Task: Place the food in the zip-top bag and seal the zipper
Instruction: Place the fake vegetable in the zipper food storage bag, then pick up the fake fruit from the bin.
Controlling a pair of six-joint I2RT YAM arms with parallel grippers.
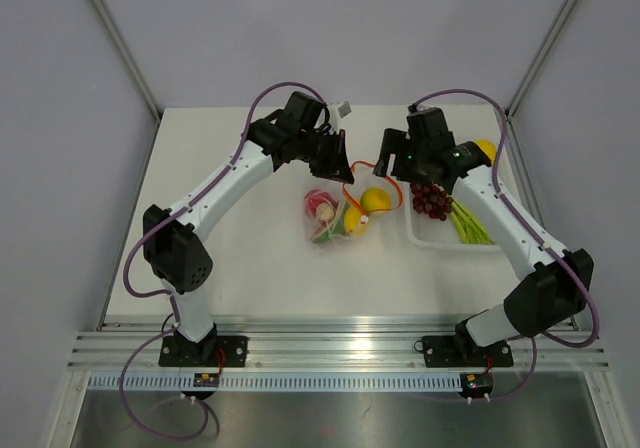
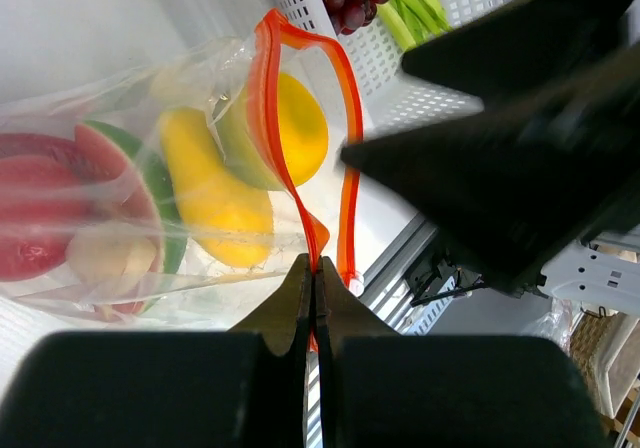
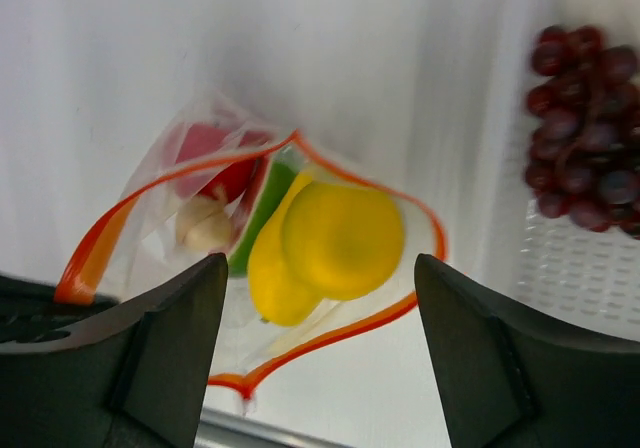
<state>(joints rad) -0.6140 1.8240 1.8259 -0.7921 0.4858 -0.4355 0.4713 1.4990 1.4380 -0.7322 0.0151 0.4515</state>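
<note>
The clear zip-top bag (image 1: 333, 223) is held up by its rim near the middle of the counter (image 1: 240, 248), its mouth turned toward 2 o'clock. Its red-orange zipper (image 2: 258, 98) gapes in a raised loop, unsealed, with one end pinched in the left gripper (image 2: 315, 268). Inside lie two yellow fruits (image 3: 340, 240), a red-and-green wedge (image 2: 110, 163), a red round fruit (image 1: 318, 204) and a pale piece (image 3: 205, 226), perhaps garlic. At 3 o'clock from the bag, purple grapes (image 1: 430, 200) and green stalks (image 1: 470, 226) rest in the white tray (image 1: 440, 243). One more yellow fruit (image 1: 486, 149) sits at the tray's 1 o'clock corner.
</note>
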